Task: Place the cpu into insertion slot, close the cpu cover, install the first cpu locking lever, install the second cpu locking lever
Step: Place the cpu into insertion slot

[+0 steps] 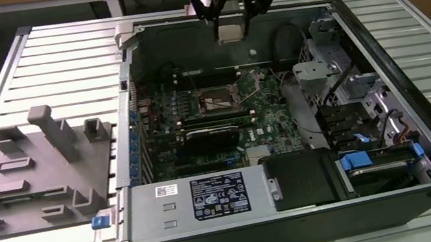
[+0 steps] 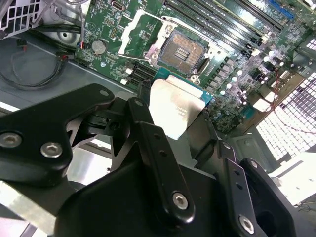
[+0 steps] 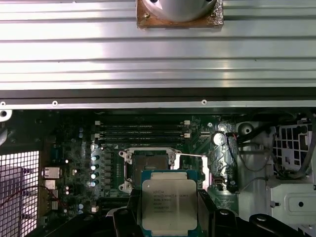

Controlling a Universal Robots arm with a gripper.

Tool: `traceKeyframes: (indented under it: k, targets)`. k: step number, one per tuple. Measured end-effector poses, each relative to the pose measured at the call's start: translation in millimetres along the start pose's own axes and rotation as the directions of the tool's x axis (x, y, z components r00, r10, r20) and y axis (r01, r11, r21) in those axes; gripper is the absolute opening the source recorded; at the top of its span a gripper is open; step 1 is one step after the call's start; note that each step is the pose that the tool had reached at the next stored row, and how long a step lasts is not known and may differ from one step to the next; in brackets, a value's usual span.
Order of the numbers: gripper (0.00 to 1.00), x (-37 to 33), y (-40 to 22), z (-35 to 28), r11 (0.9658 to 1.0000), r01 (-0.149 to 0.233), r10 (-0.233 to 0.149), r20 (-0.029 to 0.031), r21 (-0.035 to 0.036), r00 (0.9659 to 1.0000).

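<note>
The hand grips the cpu by its edges, holding it high over the far end of the open case on the desk. The slot sits uncovered below, well apart from the cpu.

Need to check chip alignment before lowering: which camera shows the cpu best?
The first wrist view: the cpu faces the camera squarely. The second wrist view shows it slanted and glare-washed. In the exterior view it is a small pale patch in the gripper.
</note>
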State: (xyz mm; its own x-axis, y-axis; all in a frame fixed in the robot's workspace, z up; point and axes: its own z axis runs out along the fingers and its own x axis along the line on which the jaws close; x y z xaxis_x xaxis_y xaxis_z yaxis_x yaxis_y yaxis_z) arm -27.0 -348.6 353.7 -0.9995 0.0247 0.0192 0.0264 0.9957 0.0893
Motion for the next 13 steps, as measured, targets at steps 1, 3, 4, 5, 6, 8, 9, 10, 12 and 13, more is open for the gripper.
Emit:
traceKeyframes:
  k: [1, 3, 4, 5, 6, 8, 9, 10, 12, 13]
  targets:
    - [0.54, 0.0, 0.0, 0.3, 1.0, 0.0, 0.0, 0.0, 0.0, 1.0]
    - [0.54, 0.0, -0.1, 1.0, 1.0, 0.0, 0.0, 0.0, -0.0001, 1.0]
    - [0.54, 0.0, -0.1, 1.4, 1.0, 0.0, 0.0, 0.0, 0.0, 1.0]
    - [0.54, 0.0, -0.2, 1.8, 1.0, 0.0, 0.0, 0.0, 0.0, 1.0]
    - [0.54, 0.0, -0.2, 2.1, 1.0, 0.0, 0.0, 0.0, 0.0, 1.0]
    - [0.54, -0.1, -0.3, 2.8, 1.0, 0.0, 0.0, 0.0, 0.0, 1.0]
    - [0.54, -0.1, -0.3, 3.2, 1.0, 0.0, 0.0, 0.0, 0.0, 1.0]
    - [0.54, -0.1, -0.3, 3.5, 1.0, 0.0, 0.0, 0.0, 0.0, 1.0]
    - [0.54, -0.1, -0.4, 4.0, 1.0, 0.0, 0.0, 0.0, 0.0, 1.0]
    - [0.54, -0.1, -0.4, 4.3, 1.0, 0.0, 0.0, 0.0, 0.0001, 1.0]
